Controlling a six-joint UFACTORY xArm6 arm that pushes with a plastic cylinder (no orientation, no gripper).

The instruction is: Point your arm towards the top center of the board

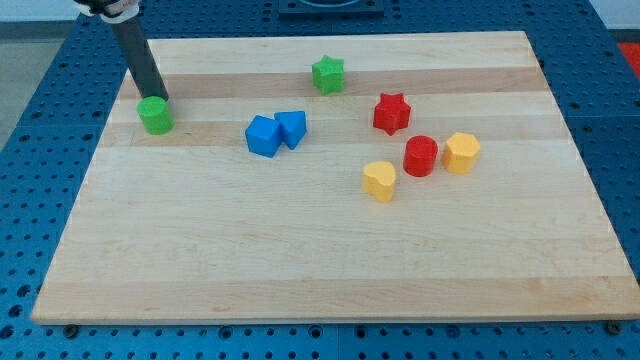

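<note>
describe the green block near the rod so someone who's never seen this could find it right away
Start at the wooden board and go to its corner at the view's top left, where the dark rod comes down. My tip ends right at the upper edge of the green cylinder. The other green block, the green star, sits near the top centre and is spiky, not round.

Colours here: light wood board (330,260) showing pale grain stripes, sitting on a blue perforated table (40,100). On the board: green cylinder (155,115), green star (327,74), two blue blocks (263,136) (292,128), red star (391,113), red cylinder (420,156), yellow heart (379,181), yellow hexagon (461,153). Dark rod (138,55).
</note>
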